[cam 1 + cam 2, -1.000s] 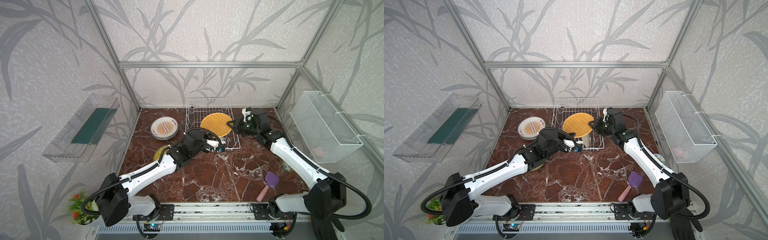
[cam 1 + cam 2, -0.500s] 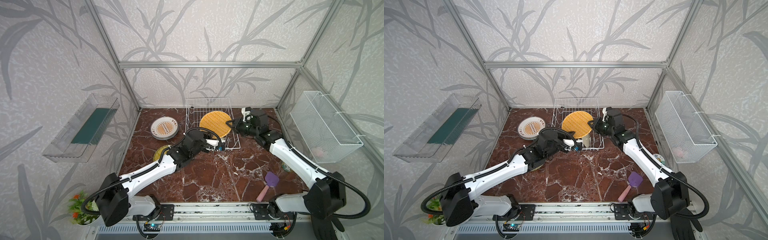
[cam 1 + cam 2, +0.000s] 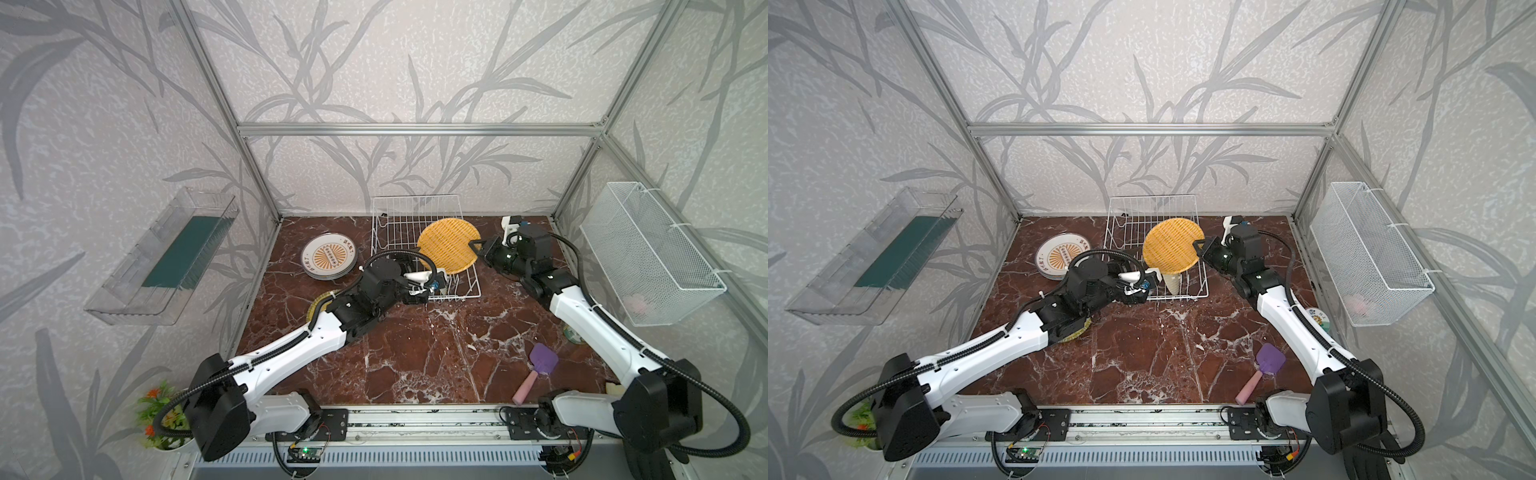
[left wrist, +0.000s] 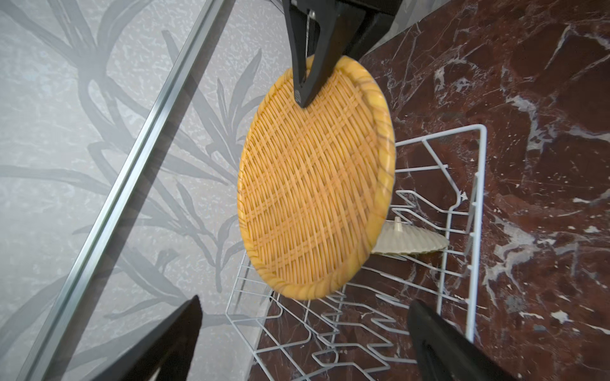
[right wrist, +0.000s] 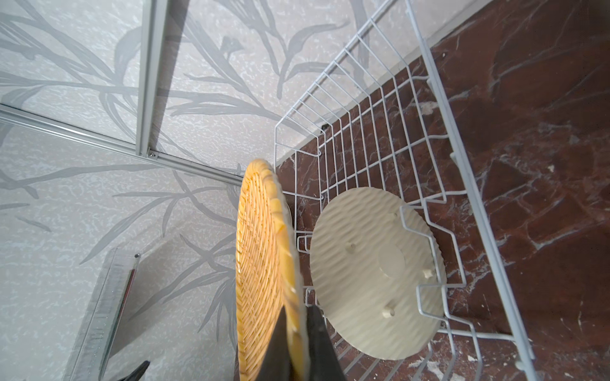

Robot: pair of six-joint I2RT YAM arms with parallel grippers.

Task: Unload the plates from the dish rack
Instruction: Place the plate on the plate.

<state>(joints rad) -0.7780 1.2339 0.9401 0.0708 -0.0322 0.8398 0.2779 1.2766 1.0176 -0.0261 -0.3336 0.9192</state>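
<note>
My right tool point(image 3: 475, 244) clamps the yellow plate point(image 3: 446, 246) by its rim above the dish rack point(image 3: 386, 216); my left tool point(image 4: 303, 300) gapes empty; next, grip it with the left tool too.

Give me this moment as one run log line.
right gripper shut on yellow woven plate rim over dish rack | left gripper open, empty | pale-backed plate in rack | sunburst plates stacked on table

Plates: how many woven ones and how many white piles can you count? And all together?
Woven plates: 3 (one in the right claw, one in the rack, one under the left arm)
White piles: 1 (plates inside cannot be counted)
Total: 4
</note>
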